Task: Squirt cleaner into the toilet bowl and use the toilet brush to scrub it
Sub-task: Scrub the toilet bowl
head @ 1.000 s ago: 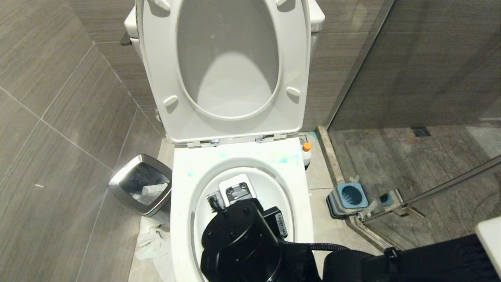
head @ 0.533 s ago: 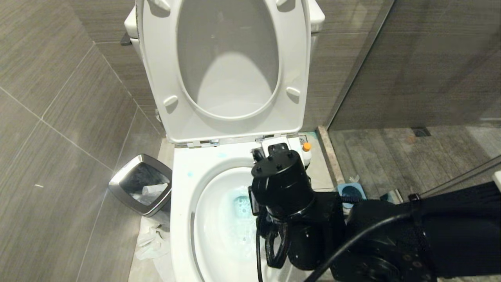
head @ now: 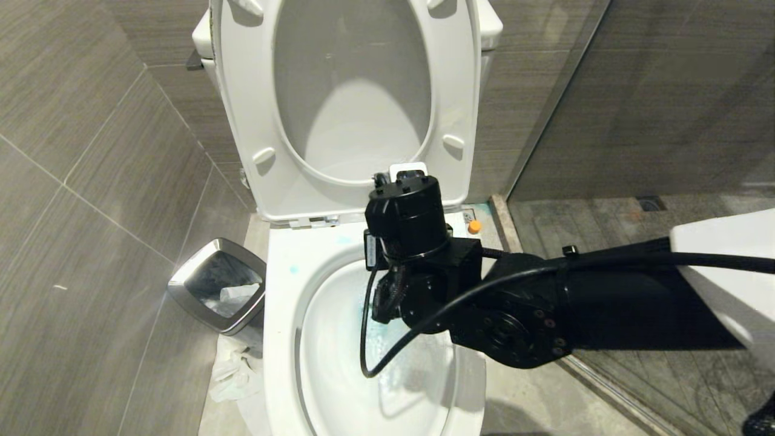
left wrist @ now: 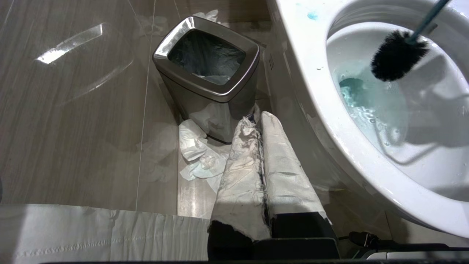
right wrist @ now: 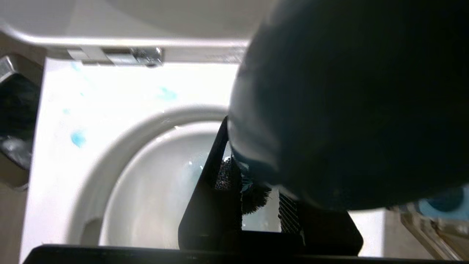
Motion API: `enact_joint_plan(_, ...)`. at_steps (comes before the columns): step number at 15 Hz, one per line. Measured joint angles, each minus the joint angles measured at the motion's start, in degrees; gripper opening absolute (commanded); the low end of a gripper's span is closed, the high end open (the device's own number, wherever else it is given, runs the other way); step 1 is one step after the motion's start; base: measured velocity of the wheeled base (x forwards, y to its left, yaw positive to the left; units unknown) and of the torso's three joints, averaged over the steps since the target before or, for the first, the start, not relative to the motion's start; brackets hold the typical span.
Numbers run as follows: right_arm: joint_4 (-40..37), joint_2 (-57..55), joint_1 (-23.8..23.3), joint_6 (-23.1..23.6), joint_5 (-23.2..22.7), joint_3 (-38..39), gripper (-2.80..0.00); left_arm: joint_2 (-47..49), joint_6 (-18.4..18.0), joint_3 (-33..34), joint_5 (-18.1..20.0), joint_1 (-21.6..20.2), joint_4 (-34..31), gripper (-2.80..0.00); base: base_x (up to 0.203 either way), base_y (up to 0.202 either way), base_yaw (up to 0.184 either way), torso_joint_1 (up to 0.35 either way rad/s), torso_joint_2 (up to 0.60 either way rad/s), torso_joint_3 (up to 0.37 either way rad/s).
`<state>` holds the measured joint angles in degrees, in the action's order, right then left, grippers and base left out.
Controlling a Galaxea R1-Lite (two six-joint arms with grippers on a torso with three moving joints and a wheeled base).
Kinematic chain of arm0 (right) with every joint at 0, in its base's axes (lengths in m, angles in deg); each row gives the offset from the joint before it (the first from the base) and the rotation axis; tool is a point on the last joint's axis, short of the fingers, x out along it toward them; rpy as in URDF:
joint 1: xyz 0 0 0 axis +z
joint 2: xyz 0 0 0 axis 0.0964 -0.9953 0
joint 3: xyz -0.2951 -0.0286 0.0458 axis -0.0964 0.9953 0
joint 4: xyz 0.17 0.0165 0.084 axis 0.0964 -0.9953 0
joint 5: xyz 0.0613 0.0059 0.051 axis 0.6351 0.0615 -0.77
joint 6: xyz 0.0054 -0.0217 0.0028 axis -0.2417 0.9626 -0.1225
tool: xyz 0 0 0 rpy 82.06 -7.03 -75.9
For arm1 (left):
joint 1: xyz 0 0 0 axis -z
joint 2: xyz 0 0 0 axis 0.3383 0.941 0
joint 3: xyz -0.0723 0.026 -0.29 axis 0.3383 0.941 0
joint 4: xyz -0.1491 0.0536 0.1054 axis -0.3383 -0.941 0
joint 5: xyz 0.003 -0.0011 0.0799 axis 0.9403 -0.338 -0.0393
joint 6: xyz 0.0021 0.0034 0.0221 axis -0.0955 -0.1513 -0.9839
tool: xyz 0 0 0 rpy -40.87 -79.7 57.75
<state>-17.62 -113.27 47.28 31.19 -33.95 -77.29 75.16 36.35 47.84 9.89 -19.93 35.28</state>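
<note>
At lower left of the head view, a square steel-rimmed waste bin (head: 217, 284) stands on the floor beside the toilet, crumpled white tissue (head: 233, 375) lying at its foot. Just beside it, the left hand (left wrist: 263, 176), wrapped in white, hangs clenched on nothing near the floor, seen only in the left wrist view.

At centre, the large glossy white ceramic toilet bowl (head: 281, 339) has its seat and lid raised against the tank. Teal-blue cleaner tints the water and speckles the rim at the back. The long slim teal-blue toilet brush (left wrist: 397, 55) hangs with its dark bristle head above the water, apparently clear of the basin wall.

Over the bowl's upper right, the right hand (right wrist: 256, 205) grasps the brush handle, which fills most of the right wrist view. Only its black wrist shows in the head view.

Right of that, the small white cleaner bottle with an orange cap (head: 474, 226) stands on the floor behind the toilet, mostly hidden by the arm.

Judging from this, the wet head could drip or flick teal liquid onto the rim, the floor or the hand itself if it swings fast. The grip sits near the handle's end, so sideways pressure against the porcelain may twist the brush loose. The dangling black cable (head: 375, 357) could dip into the bowl.
</note>
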Motion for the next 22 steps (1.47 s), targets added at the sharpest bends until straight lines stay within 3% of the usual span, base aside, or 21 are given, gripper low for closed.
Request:
enact_joint_plan(6,-0.86,-10.68,1.83,5.55,-0.3,-16.83,-2.8,0.0,0.02,0.0,-0.01,0.0,0.02,-2.8,0.0,0.0,0.0,0.0,0.0,0.0)
enact_joint_plan(11,-2.35,-13.74,8.03,5.77,-0.23,-19.36,-2.8,0.0,0.01,0.0,-0.03,0.0,0.04,-2.8,0.0,0.0,0.0,0.0,0.0,0.0)
enact_joint_plan(16,-1.84,-10.37,13.22,4.69,-0.2,-8.63,-2.8,0.0,0.0,0.0,0.01,0.0,0.0,-2.8,0.0,0.0,0.0,0.0,0.0,0.0)
enact_joint_plan(22,-1.57,-0.45,16.27,-0.51,0.18,9.26,-2.8,0.0,0.01,0.0,0.01,0.0,0.02,-2.8,0.0,0.0,0.0,0.0,0.0,0.0)
